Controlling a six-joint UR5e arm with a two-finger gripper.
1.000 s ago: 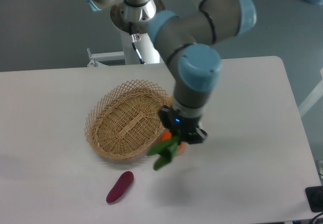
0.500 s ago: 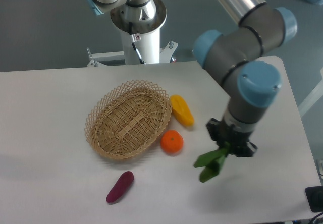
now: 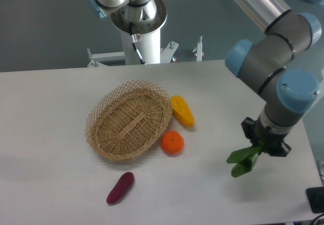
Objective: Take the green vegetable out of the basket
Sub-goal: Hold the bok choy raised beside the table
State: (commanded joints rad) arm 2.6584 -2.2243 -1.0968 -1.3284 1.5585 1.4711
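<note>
The green vegetable [image 3: 243, 160] hangs from my gripper [image 3: 263, 146], dark leaves pointing down-left, above the table at the right side. The gripper is shut on its upper end, which is hidden between the fingers. The wicker basket [image 3: 129, 119] lies left of centre on the table, with nothing showing inside it, far to the left of the gripper.
A yellow oblong vegetable [image 3: 182, 110] and an orange fruit [image 3: 172, 142] lie just right of the basket. A purple oblong vegetable [image 3: 120, 187] lies in front of it. The table's right edge [image 3: 304, 128] is close to the gripper. The robot base [image 3: 139, 17] stands behind the table.
The gripper has carried the green vegetable to the right, from beside the basket's right rim to near the table's right edge. The yellow vegetable and the orange are now uncovered.
</note>
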